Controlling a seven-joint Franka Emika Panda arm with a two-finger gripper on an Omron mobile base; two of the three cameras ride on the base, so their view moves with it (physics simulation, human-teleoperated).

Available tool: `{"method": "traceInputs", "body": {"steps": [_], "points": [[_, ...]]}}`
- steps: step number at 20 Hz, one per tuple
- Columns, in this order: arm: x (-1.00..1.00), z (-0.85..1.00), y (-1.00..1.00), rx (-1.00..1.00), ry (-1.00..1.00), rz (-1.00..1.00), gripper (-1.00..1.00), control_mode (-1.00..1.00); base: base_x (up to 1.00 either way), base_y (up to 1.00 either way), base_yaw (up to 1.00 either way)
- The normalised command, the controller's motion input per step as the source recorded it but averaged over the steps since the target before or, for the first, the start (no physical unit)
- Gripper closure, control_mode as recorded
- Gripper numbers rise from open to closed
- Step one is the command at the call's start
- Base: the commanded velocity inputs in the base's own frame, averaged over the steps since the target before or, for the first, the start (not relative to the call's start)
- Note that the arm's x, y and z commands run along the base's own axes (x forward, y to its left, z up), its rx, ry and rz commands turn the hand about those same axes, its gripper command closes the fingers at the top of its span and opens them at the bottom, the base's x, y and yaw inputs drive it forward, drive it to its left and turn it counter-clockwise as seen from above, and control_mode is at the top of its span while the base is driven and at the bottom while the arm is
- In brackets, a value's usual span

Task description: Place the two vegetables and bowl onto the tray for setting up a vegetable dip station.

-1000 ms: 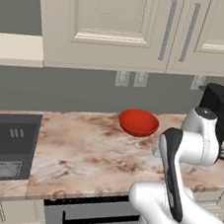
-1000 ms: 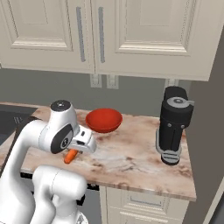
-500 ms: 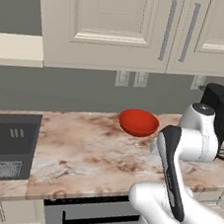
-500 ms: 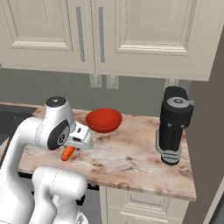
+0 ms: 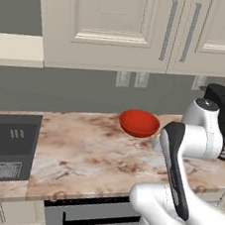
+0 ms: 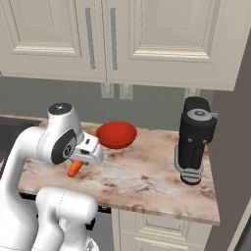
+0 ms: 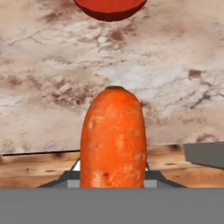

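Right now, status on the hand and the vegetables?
Hand shut on carrot, above the counter. Red bowl just beyond, on the counter. Nothing in the way.

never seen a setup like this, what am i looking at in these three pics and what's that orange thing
It is a rendered kitchen with a white robot arm on a base that can drive. Two pictures come from cameras on the base, behind the arm to its left and right. The third looks along the gripper itself. The orange thing is a carrot, gripped between the two fingers and held above the marble counter. On that counter sit a red bowl near the back wall and a dark coffee machine at the right end. A sink is sunk into the left end.
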Motion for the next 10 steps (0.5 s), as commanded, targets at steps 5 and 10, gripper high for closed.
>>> {"method": "traceInputs", "body": {"steps": [5, 10], "points": [[-0.04, 0.06, 0.0, 0.0, 0.0, 0.0, 1.0, -1.0, 0.0, 0.0, 0.0], [0.0, 0.0, 0.0, 0.0, 0.0, 0.0, 1.0, 1.0, -0.12, 0.04, 0.0]]}}
